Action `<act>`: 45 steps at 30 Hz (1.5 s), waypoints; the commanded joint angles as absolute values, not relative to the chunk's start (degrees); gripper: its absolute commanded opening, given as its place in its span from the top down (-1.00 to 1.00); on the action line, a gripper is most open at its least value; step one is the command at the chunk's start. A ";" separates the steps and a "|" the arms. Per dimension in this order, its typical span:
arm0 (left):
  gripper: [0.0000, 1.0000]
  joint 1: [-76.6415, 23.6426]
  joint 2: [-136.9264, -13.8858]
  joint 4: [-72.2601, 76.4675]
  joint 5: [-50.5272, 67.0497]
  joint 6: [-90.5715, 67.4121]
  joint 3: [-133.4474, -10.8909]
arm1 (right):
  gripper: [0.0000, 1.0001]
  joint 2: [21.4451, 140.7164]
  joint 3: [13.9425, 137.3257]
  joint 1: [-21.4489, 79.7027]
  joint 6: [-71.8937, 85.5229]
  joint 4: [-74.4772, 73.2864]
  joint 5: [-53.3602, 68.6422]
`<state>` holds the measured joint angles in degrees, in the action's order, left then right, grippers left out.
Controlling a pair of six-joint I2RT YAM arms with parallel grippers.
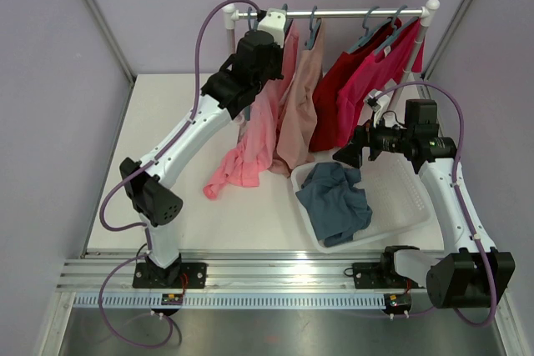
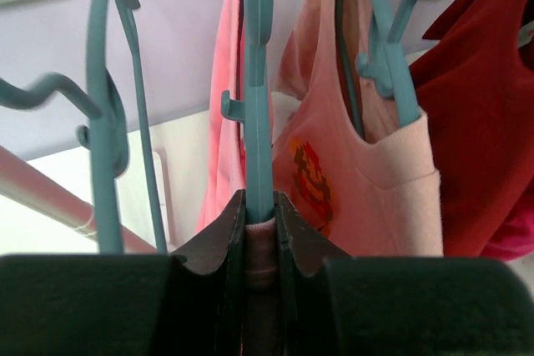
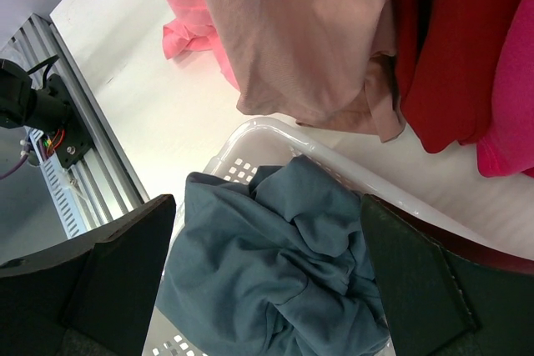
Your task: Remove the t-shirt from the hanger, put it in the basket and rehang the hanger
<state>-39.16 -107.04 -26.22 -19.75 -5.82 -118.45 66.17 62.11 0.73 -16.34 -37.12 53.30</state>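
Note:
A pink t-shirt [image 1: 250, 156] hangs from a teal hanger [image 2: 258, 81] at the left end of the rail [image 1: 350, 13], and its lower end trails onto the table. My left gripper [image 1: 277, 27] is up at the rail. In the left wrist view the left gripper [image 2: 259, 206] is shut on the outer end of the hanger's arm, with a fold of the pink t-shirt [image 2: 221, 122] pinched between the jaws. My right gripper [image 1: 344, 156] is open and empty. In the right wrist view it [image 3: 267, 206] hovers above a blue-grey shirt [image 3: 275, 273] in the basket.
A peach shirt [image 1: 300, 114] and red and magenta shirts [image 1: 359, 81] hang on the same rail. A bare teal hanger hangs left of the gripped one. A white basket [image 1: 400, 206] with the blue-grey shirt [image 1: 334, 198] stands on the table at the right front.

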 commanded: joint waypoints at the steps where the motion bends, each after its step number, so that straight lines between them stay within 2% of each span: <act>1: 1.00 -39.29 -101.52 -17.93 -18.63 -5.80 -118.65 | -0.99 65.65 61.96 0.44 -17.23 -35.68 55.02; 10: 1.00 -39.11 -99.94 -18.28 -16.44 -6.59 -118.13 | -0.99 65.48 61.87 -1.49 -17.49 -35.68 55.28; 15: 1.00 -39.02 -95.47 -16.79 -14.94 -6.59 -112.78 | -0.99 65.30 61.70 -1.58 -20.73 -37.08 57.65; 23: 1.00 -38.85 -81.85 -13.98 -10.38 -6.59 -95.82 | -0.99 65.13 61.08 -1.58 -29.52 -42.00 68.09; 31: 1.00 -38.67 -63.21 -15.38 -9.58 -6.06 -78.15 | -0.95 66.97 62.31 -0.80 -48.59 -55.54 76.02; 34: 1.00 -38.67 -54.95 -17.57 -7.65 -6.06 -70.25 | -0.93 67.24 63.89 4.11 -50.36 -56.69 73.75; 36: 1.00 -38.67 -48.90 -19.42 -4.67 -5.37 -64.81 | -0.93 67.06 65.12 7.98 -49.32 -55.03 67.79; 40: 1.00 -38.58 -40.71 -25.64 2.08 -5.53 -58.72 | -0.95 67.75 67.31 20.97 -46.58 -51.07 55.05; 45: 1.00 -38.58 -32.36 -29.17 10.53 -6.77 -53.97 | -0.95 73.20 74.08 27.24 -51.67 -54.75 50.19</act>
